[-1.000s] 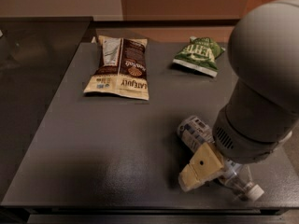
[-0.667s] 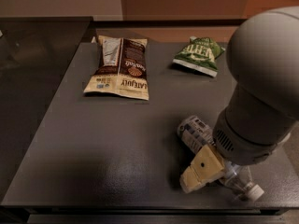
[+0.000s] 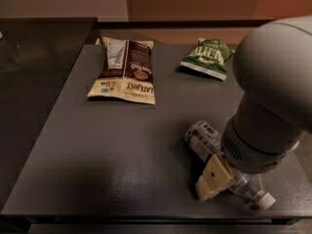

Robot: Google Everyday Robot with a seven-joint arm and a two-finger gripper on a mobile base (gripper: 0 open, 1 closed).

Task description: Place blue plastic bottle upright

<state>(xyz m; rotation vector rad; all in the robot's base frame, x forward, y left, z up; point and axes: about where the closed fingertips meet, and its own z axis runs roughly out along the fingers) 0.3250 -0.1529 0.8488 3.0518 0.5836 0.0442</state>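
Little has changed since a second ago: both bags and the bottle lie where they were, and our arm (image 3: 273,96) hangs over the same near right part of the table (image 3: 97,155), with at most a slight shift.

Two other things share the table. A brown snack bag (image 3: 124,69) lies flat toward the far left, its printed face up. A green snack bag (image 3: 207,57) lies flat at the far side, right of the brown one. Both are well apart from the bottle, and the dark surface between them and it is bare.

What blocks our view is the arm itself. Its large grey rounded housing fills the right side and covers the middle stretch of the blue plastic bottle (image 3: 202,139). The end effector (image 3: 214,178) is low, close to the table's near edge, and a cream-coloured part of it sits right against the bottle's near side. We cannot tell whether the end effector is gripping the bottle or standing open around it.

The bottle lies on its side on the near right part of the table. Its long axis runs diagonally: the labelled body and base point up-left toward the table's centre, and the white cap (image 3: 265,202) points down-right toward the near right corner, close to the edge.
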